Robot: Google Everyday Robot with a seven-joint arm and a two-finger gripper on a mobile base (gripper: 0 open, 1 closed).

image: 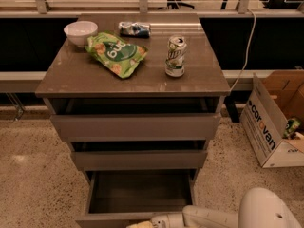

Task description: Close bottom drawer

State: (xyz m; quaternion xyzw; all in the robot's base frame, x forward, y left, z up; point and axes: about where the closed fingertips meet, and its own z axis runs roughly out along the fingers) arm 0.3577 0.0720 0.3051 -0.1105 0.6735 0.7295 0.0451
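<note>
The bottom drawer (pixel 140 193) of the grey-brown cabinet is pulled open, and its plain shallow box is empty. Its slim front panel (pixel 111 218) sits at the lower edge of the camera view. My gripper (pixel 141 224) is low in front of that panel, near its middle, and is mostly cut off by the picture's bottom edge. My white arm (pixel 213 218) reaches in from the lower right. Whether the gripper touches the panel cannot be told.
The top drawer (pixel 135 126) and middle drawer (pixel 138 159) stand slightly out. On the cabinet top (pixel 76 77) are a white bowl (pixel 80 32), a green chip bag (pixel 116 54), an upright can (pixel 175 56) and a silver-blue can on its side. A cardboard box (pixel 270 127) stands on the floor at the right.
</note>
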